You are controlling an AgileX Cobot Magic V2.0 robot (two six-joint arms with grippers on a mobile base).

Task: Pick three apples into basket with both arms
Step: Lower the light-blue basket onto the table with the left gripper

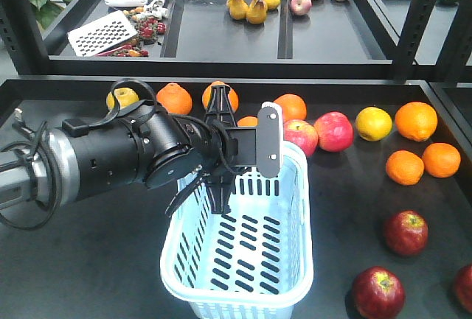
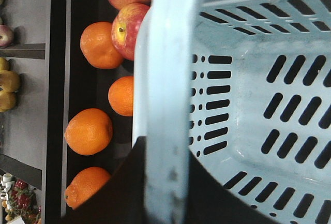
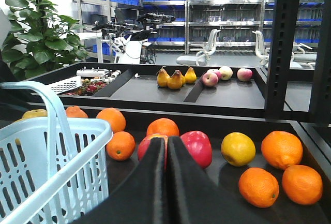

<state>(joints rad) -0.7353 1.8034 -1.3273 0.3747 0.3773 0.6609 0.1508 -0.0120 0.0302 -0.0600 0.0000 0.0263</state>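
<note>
Left fingers (image 2: 116, 195) clamp the empty basket (image 1: 293, 223) by its raised handle; right fingers (image 3: 150, 182) pinched together, holding nothing. Picking not begun: right fingers must widen over the apples (image 1: 405, 232) right of the basket.

Frame edges crop one apple (image 1: 465, 288) at far right and the basket's (image 1: 236, 298) near end.
</note>
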